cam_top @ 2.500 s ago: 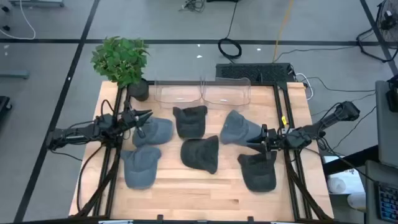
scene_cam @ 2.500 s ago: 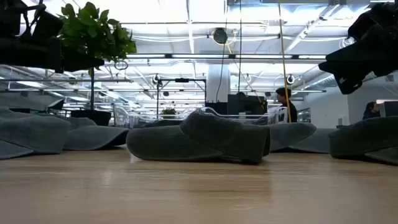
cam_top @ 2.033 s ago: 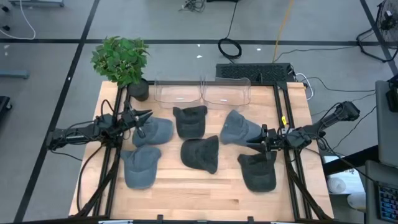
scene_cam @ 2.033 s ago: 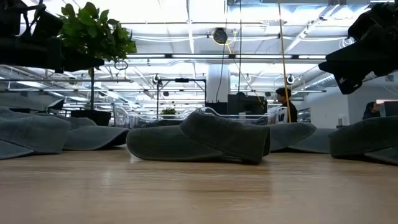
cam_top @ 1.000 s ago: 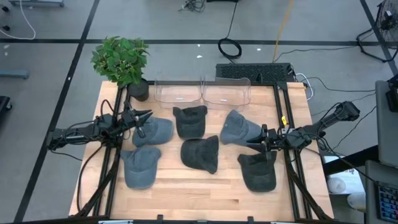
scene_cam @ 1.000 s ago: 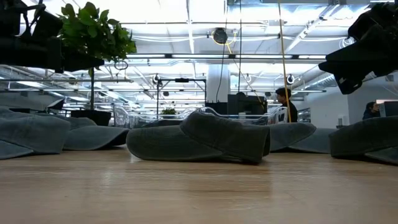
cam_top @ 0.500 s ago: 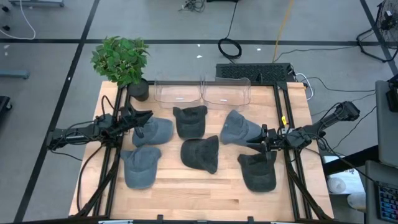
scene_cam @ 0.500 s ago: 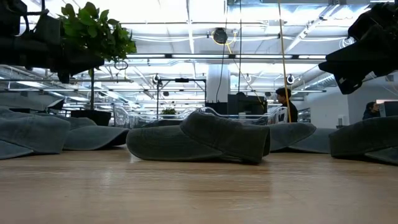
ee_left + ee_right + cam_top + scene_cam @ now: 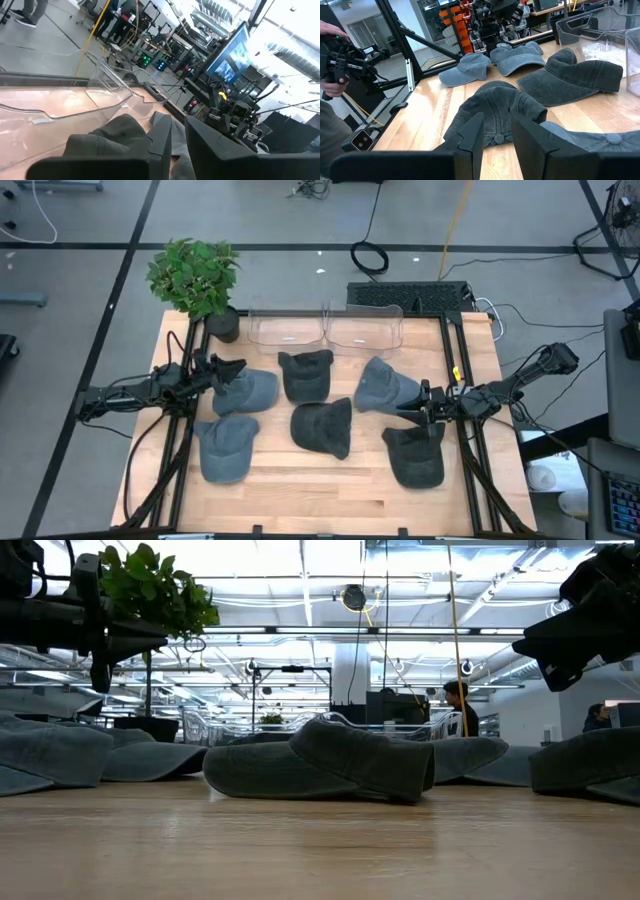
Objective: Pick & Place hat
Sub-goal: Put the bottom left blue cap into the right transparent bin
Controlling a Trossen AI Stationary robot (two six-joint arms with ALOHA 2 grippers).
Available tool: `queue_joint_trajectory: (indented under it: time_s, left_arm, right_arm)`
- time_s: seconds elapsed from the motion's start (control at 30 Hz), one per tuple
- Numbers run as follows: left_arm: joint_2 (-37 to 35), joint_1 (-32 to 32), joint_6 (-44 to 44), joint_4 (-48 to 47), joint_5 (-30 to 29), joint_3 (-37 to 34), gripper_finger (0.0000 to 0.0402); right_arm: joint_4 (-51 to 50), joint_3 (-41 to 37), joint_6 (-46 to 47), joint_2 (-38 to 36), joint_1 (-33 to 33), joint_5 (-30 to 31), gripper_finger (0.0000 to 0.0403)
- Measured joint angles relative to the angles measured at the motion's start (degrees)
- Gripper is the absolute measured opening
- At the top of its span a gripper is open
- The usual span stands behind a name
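Note:
Several grey and dark caps lie crown up on the wooden table (image 9: 310, 490). The nearest to my left gripper is a blue-grey cap (image 9: 252, 390). The nearest to my right gripper are a blue-grey cap (image 9: 380, 385) and a dark cap (image 9: 416, 455). My left gripper (image 9: 238, 367) (image 9: 178, 142) hangs level above the left cap's far edge, with a narrow gap and nothing between its fingers. My right gripper (image 9: 400, 407) (image 9: 497, 135) hangs level above the table between its two caps, slightly open and holding nothing.
Two clear plastic bins (image 9: 285, 330) (image 9: 365, 328) stand side by side at the table's far edge. A potted plant (image 9: 195, 275) stands at the far left corner. Black frame rails (image 9: 470, 470) run along both sides. A person's hand (image 9: 332, 75) shows beyond the table.
My left gripper has rolled about its own long axis while staying in place above the left cap. The gap between its fingers looks unchanged. The caps have not moved.

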Motion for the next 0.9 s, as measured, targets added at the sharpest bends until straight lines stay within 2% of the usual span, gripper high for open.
queue_joint_trajectory:
  time_s: [0.23, 0.4, 0.63, 0.77, 0.9]
  left_arm:
    - [0.01, 0.01, -1.82, 0.01, 1.59, 0.13, 0.0068]
    - [1.33, 0.01, 3.54, -3.4, 6.93, 4.5, 0.0122]
    - [8.36, -0.01, 13.53, -10.08, 7.5, 17.13, 0.0239]
    - [14.56, -0.01, 16.32, -17.16, 7.09, 26.63, 0.0277]
    - [21.51, -0.46, 17.63, -25.43, 7.04, 35.84, 0.0295]
  right_arm:
    - [0.0, -0.01, 0.0, 0.0, 0.02, 0.01, 0.0089]
    - [0.0, -0.01, 0.0, 0.0, 0.02, 0.02, 0.0089]
    - [0.0, -0.01, 0.0, 0.0, 0.0, 0.02, 0.0089]
    - [0.0, 0.0, 0.0, 0.01, 0.01, 0.01, 0.0089]
    - [0.0, 0.0, 0.0, 0.02, 0.01, 0.02, 0.0089]
